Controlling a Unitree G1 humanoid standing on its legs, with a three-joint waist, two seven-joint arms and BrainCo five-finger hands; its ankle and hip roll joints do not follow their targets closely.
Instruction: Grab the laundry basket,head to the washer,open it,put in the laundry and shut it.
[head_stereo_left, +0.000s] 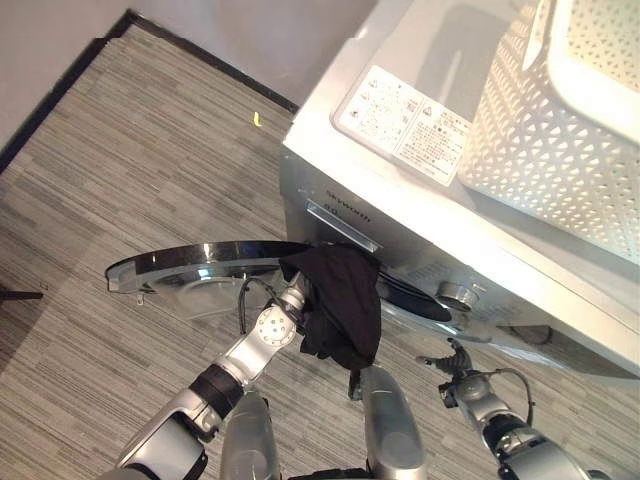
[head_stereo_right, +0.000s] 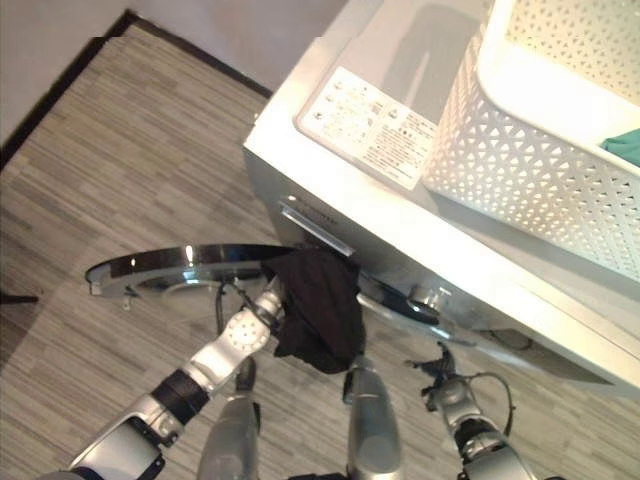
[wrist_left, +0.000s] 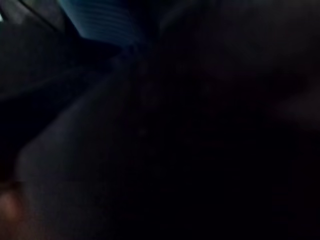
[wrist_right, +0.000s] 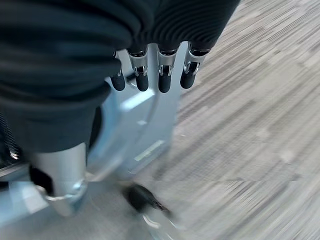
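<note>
Step in hand, as I read it: loading. Washer door (head_stereo_left: 205, 262) is swung open and stands upright at the left of the washer front, seen nearly edge-on from above

Left robot hand (head_stereo_left: 298, 292) is up at the door opening with a black garment (head_stereo_left: 340, 300) draped over it; cloth hangs down from the lip of the opening, mostly outside the drum. Fingers are buried in the cloth, so can't tell if they're clamped on it or just carrying it. Left wrist view is near-black, cloth right against the lens, no help there

Washer (head_stereo_left: 420, 205) stands at the right of the floor (head_stereo_left: 120, 180), top panel has a label sticker (head_stereo_left: 405, 122). White laundry basket (head_stereo_left: 560, 110) sits on the washer top toward its right edge; in the right eye view a teal item (head_stereo_right: 625, 145) shows inside it, so likely more to load

Right robot hand (head_stereo_left: 455, 365) is low, below the washer front's right part, near the round knob (head_stereo_left: 458, 295) but not touching anything. In its own wrist view the fingers (wrist_right: 162, 80) hang relaxed and hold nothing

Next move, my call: push the black garment past the lip and deeper into the drum, then let go and pull the left arm clear. Watch for cloth trailing over the seal, since it'd jam the door. Then fetch the rest from the basket, swing the door shut
</note>
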